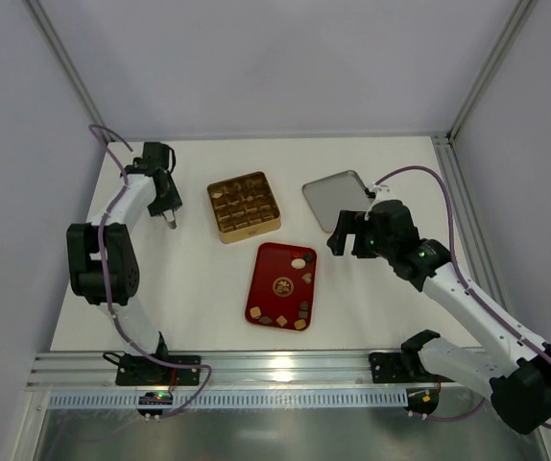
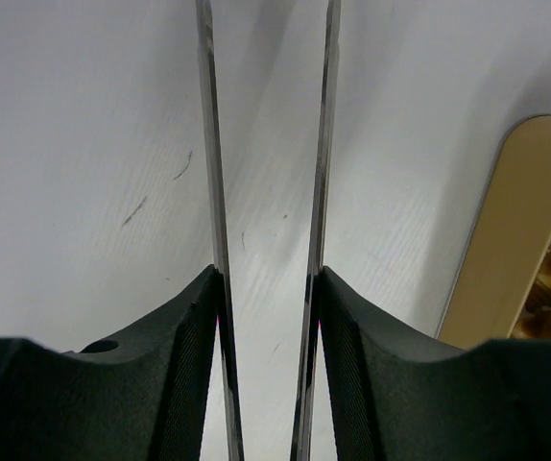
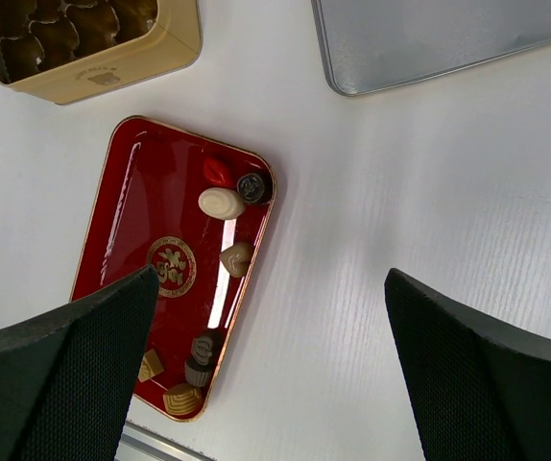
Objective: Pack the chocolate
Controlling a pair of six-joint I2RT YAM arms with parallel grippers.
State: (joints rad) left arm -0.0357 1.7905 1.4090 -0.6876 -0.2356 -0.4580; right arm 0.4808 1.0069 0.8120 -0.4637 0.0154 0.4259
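The chocolate (image 1: 303, 308), small dark brown, tan and cream pieces, lies loose on the glossy red rectangular tray (image 1: 269, 265) at the centre of the top view. A few pieces sit at the tray's upper right corner and the rest along its right side and lower edge. In the right wrist view a cream oval piece (image 3: 221, 203) lies just beside a dark round one (image 3: 251, 186).

Above the tray stands the square gold box (image 1: 216, 223) with grid compartments; whether any pieces are in it cannot be told. To its right lies a flat silver metal lid (image 1: 338, 199).

The right gripper (image 1: 347, 237) hovers right of the tray's upper corner, its fingers spread wide and empty. The left gripper (image 1: 170, 219), left of the box, points down at the white table (image 1: 179, 288), its thin blades parted by a narrow gap with nothing between them.
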